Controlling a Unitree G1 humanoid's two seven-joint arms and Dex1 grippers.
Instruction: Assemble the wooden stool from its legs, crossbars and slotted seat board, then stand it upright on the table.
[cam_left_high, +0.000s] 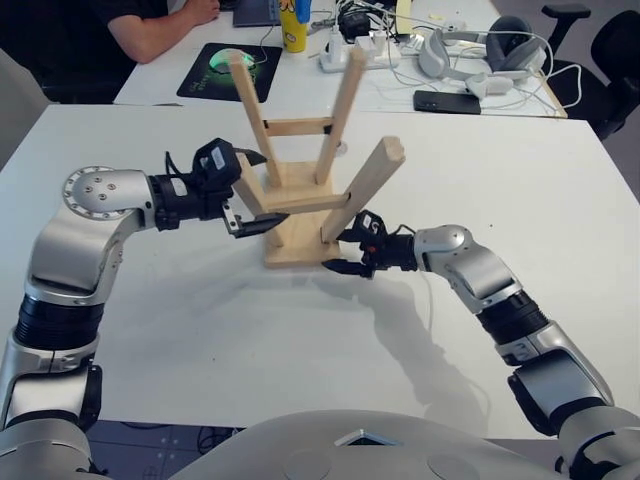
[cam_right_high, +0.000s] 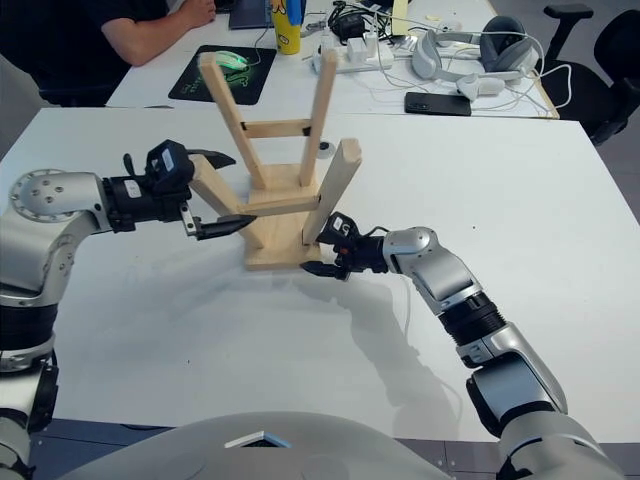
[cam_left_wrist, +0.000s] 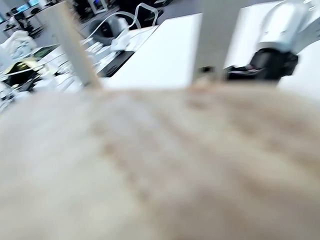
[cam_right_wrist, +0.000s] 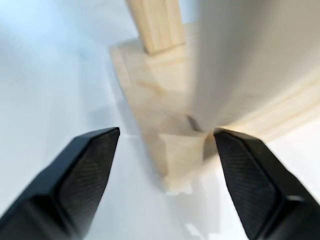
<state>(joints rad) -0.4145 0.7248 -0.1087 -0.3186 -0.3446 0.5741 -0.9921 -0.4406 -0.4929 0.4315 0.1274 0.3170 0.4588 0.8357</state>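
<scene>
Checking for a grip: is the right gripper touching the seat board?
Cannot tell. In the right wrist view the right gripper straddles the seat board at its corner: one finger clears it, the other overlaps its edge.

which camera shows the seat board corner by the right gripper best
The right wrist view: the seat board corner lies close up between the right gripper's open fingers. The eye views show the upturned stool whole but that corner small, beside the gripper. In the left wrist view the wood is a blur.
</scene>
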